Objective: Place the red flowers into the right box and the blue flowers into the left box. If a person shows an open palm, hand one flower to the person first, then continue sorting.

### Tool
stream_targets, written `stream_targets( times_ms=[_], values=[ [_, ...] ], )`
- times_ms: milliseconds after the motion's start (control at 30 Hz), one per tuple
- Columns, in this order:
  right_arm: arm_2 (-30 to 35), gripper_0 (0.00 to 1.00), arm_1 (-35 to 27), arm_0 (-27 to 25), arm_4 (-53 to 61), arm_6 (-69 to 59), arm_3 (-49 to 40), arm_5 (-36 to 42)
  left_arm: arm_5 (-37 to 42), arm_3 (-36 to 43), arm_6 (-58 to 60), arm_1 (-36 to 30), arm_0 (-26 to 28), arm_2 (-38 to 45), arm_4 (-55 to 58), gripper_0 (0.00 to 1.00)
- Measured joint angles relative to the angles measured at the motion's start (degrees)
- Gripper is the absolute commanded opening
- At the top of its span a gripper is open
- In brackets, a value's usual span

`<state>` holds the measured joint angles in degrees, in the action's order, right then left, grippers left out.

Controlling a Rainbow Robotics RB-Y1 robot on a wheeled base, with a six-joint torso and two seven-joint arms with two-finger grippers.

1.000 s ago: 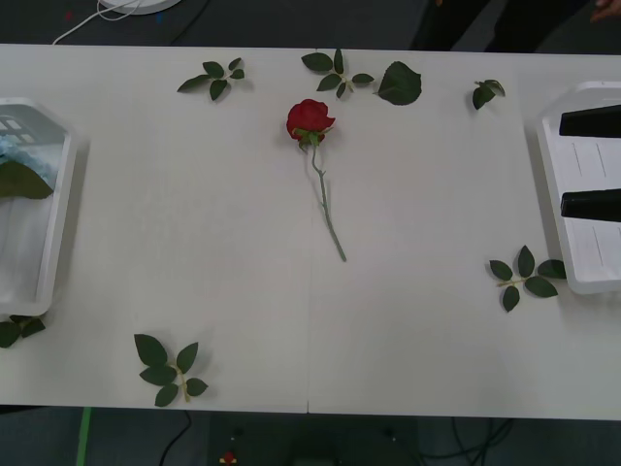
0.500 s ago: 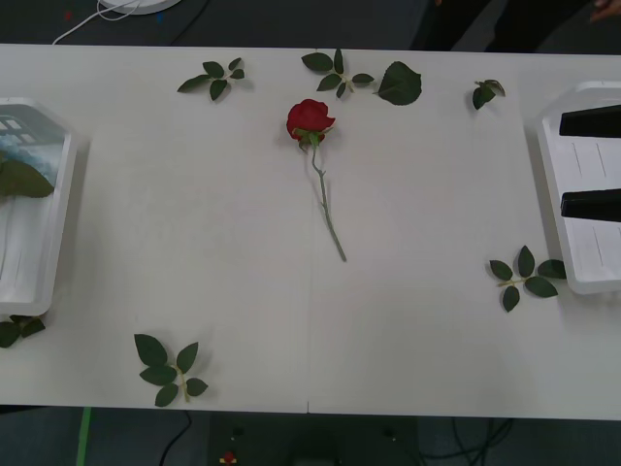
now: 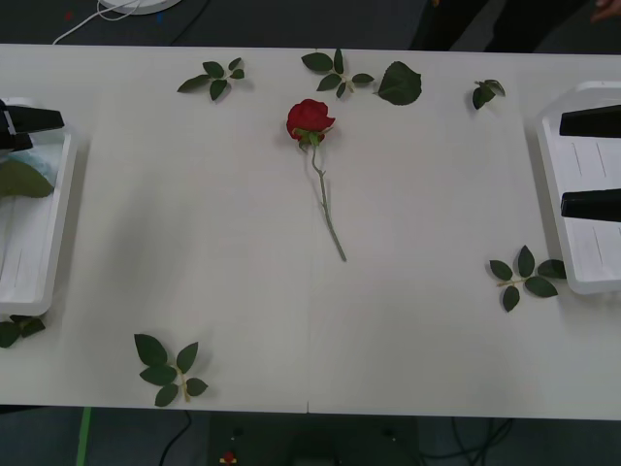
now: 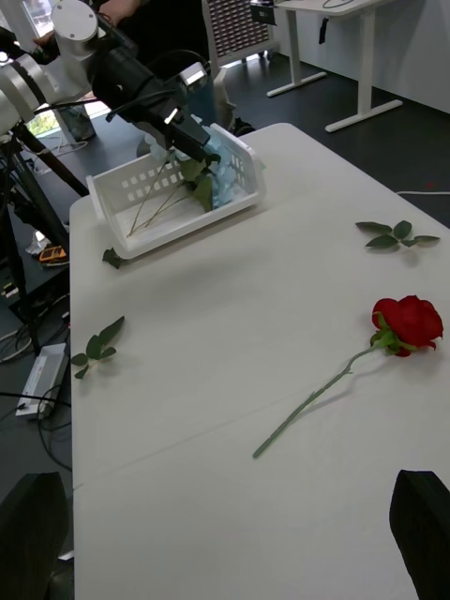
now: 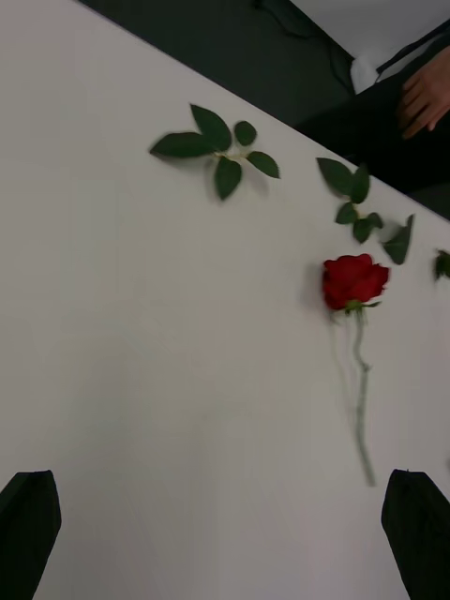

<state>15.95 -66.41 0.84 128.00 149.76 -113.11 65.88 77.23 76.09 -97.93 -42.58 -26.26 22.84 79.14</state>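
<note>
One red rose (image 3: 310, 118) lies mid-surface toward twelve o'clock — left gripper (image 3: 21, 126) at nine and right gripper (image 3: 592, 163) at three, both fingers apart over their boxes — awaiting pickup.

We record a white table (image 3: 194, 214) with a seam down its middle and loose green leaf sprigs (image 3: 169, 369) scattered on it. Beyond its far edge we note dark floor (image 4: 309, 94), a white cable (image 3: 97, 19), white desk legs (image 4: 361, 56), a white wall (image 4: 412, 47) and a tripod (image 4: 23, 187).
</note>
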Motion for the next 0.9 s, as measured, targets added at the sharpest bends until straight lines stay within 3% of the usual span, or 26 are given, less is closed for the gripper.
stream_targets(
  times_ms=[133,400,667,900],
  values=[
    [0.00,1.00,0.00,0.00,0.00,0.00,0.00,0.00,0.00,0.01,13.48,-0.01,-2.31,-5.90,3.20,1.00],
    [0.00,1.00,0.00,0.00,0.00,0.00,0.01,0.00,-0.05,0.02,15.92,-0.02,-11.46,-16.94,2.04,1.00],
    [0.00,1.00,0.00,0.00,0.00,0.00,0.01,0.00,-0.09,0.04,35.49,-0.01,-23.83,-31.58,-6.05,1.00],
    [0.01,1.00,0.00,0.00,0.00,0.00,0.01,0.00,-4.53,0.27,39.95,0.18,-30.95,-45.69,-6.69,1.00]
  ],
)
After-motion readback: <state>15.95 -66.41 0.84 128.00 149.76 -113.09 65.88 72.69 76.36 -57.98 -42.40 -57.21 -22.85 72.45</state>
